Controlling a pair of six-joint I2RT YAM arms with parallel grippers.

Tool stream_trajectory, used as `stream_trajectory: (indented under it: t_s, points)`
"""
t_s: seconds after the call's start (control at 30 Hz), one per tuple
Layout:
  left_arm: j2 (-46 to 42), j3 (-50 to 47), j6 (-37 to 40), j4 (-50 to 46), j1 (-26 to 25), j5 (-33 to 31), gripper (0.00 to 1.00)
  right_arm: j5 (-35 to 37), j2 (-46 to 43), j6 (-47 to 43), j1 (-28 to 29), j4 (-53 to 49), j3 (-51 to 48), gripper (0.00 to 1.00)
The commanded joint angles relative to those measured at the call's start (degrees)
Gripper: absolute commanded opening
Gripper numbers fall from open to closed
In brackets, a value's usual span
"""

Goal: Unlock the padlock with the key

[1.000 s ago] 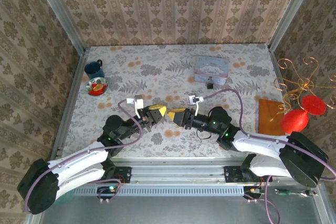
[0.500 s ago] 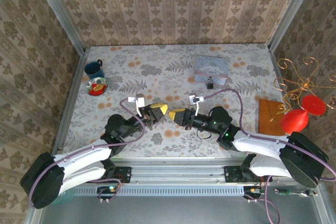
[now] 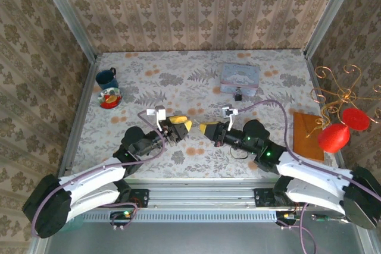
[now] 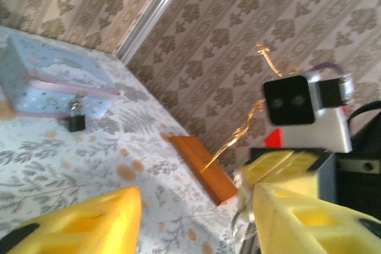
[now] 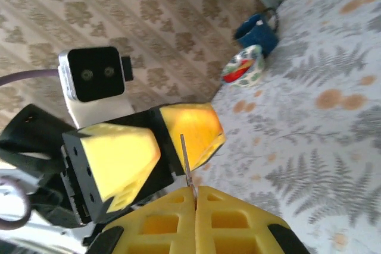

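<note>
Since the left gripper (image 3: 181, 124) was opened, the thin silver metal key (image 5: 186, 160) is clamped by the right gripper (image 3: 207, 128) alone; small black padlock (image 3: 238, 94) reachable next.

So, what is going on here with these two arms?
The right gripper is shut on the key, whose thin blade sticks out between its fingers. The left gripper is open and faces it, tip to tip, above the middle of the table. The padlock sits at the front of the tin, farther back. Neither gripper is near it, so the unlocking is not yet begun.
</note>
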Motion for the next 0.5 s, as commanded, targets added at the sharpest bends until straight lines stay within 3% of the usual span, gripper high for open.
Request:
stream_trajectory:
  t_s: [0.0,0.07,0.23,0.33,0.47]
  points:
    - [-3.19,4.03,2.51,-12.69,0.38,-6.02,0.67,11.48,-4.54,-8.93,-0.22,-21.96,5.69,0.0]
    - [-3.38,6.44,3.15,-19.69,0.42,-8.98,0.75,15.54,-6.26,-11.76,-0.28,-29.18,7.62,0.0]
    - [5.4,17.13,4.66,-34.04,0.28,-12.92,0.77,26.36,-9.33,-15.72,-0.27,-42.49,9.49,0.0]
    - [14.27,22.44,3.71,-35.64,0.2,-13.61,0.77,30.24,-11.36,-16.55,-0.21,-45.6,8.04,0.0]
    - [28.04,29.56,3.65,-30.87,-0.12,-10.79,0.78,33.35,-15.52,-16.77,-0.15,-47.49,5.42,0.0]
